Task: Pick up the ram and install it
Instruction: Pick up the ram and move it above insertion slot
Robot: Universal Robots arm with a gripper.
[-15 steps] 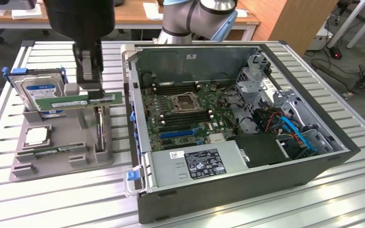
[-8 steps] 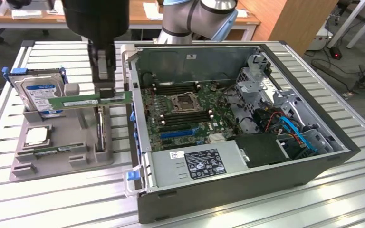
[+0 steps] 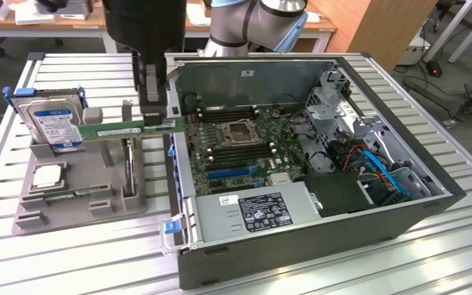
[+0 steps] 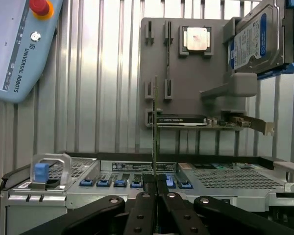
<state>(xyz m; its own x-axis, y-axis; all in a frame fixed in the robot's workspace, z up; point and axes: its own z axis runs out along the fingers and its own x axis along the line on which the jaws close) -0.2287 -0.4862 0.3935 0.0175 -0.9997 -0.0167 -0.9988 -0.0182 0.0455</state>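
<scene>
The ram is a long, thin green stick held level and on edge above the grey holder tray, just outside the open computer case on the exterior view's left. My gripper comes down from above and is shut on the stick near the end closest to the case. In the wrist view the ram appears edge-on as a thin line rising from between my shut fingers. The motherboard lies inside the case, with its long memory slots beside the processor socket.
On the holder tray stand a hard drive, a silver processor chip and an expansion card with a metal bracket. A teach pendant lies on the slatted table. Inside the case sit the power supply and a drive cage.
</scene>
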